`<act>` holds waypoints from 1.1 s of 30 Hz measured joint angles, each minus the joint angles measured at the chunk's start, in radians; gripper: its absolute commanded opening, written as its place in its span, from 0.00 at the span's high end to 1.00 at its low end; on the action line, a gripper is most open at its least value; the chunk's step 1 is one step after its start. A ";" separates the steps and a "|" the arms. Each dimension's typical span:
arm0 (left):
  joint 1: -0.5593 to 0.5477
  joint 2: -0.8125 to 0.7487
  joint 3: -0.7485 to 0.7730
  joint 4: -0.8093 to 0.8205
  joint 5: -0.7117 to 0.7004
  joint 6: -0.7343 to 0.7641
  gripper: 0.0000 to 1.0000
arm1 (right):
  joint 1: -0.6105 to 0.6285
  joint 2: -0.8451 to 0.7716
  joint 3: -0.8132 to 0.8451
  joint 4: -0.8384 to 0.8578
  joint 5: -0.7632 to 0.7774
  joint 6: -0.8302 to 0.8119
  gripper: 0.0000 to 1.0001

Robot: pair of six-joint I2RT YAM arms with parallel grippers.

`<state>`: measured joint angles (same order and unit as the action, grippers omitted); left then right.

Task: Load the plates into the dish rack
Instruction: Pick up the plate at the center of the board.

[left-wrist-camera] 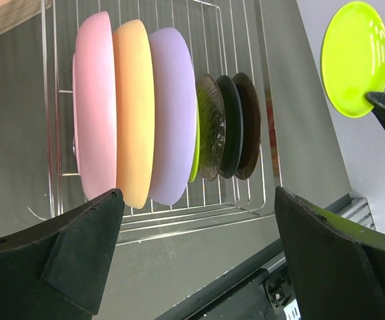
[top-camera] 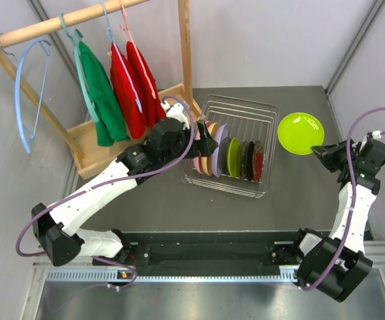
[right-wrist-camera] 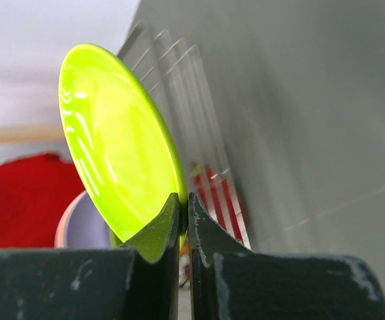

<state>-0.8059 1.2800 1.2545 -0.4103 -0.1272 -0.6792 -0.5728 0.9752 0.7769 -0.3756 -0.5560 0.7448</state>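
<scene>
The silver wire dish rack (top-camera: 270, 115) sits mid-table with several plates on edge in it: pink (left-wrist-camera: 94, 113), orange-tan (left-wrist-camera: 134, 107), lavender (left-wrist-camera: 176, 107), then a clear one (left-wrist-camera: 212, 127) and dark ones (left-wrist-camera: 232, 127); a red plate (top-camera: 258, 162) stands at the row's right end. My left gripper (top-camera: 209, 143) hovers at the rack's left end, open and empty, with its fingers (left-wrist-camera: 79, 247) wide apart. To the right of the rack, my right gripper (top-camera: 317, 152) is shut on the rim of a lime green plate (top-camera: 300, 133), held above the table. In the right wrist view, that plate (right-wrist-camera: 112, 140) stands on edge between the jaws.
A wooden clothes stand (top-camera: 112, 143) with green (top-camera: 102, 100) and red (top-camera: 132, 87) garments and a blue hanger (top-camera: 29, 93) fills the back left, close to the left arm. Grey walls close the table at the back and the right.
</scene>
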 measured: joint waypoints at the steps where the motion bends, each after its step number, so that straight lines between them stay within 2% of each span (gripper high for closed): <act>1: 0.000 -0.001 0.000 0.001 0.004 0.000 0.01 | 0.000 -0.005 0.011 -0.011 -0.036 0.000 1.00; 5: 0.000 -0.002 -0.003 0.022 0.032 -0.004 0.01 | 0.024 -0.018 0.048 -0.040 -0.148 -0.009 1.00; 10: 0.000 -0.002 -0.014 0.060 0.078 -0.019 0.01 | 0.189 -0.037 0.098 -0.065 -0.211 -0.026 1.00; 19: 0.000 -0.016 -0.039 0.169 0.161 -0.034 0.01 | 0.484 -0.043 0.110 -0.066 -0.203 -0.018 1.00; 27: 0.000 -0.019 -0.106 0.265 0.209 -0.057 0.02 | 0.625 -0.039 0.109 -0.021 -0.183 0.016 1.00; 29: 0.000 -0.019 -0.117 0.283 0.225 -0.064 0.09 | 0.647 -0.035 0.109 -0.012 -0.180 0.019 1.00; 30: 0.000 -0.019 -0.121 0.291 0.236 -0.069 0.18 | 0.657 -0.034 0.109 -0.010 -0.179 0.021 1.00; 32: 0.000 -0.019 -0.123 0.311 0.252 -0.080 0.28 | 0.673 -0.032 0.109 -0.006 -0.179 0.026 1.00; 33: 0.000 -0.019 -0.125 0.322 0.257 -0.084 0.37 | 0.678 -0.032 0.109 -0.006 -0.179 0.026 1.00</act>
<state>-0.8059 1.2613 1.1294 -0.0887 0.1295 -0.7628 0.1051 0.9428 0.8860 -0.3817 -0.7349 0.7712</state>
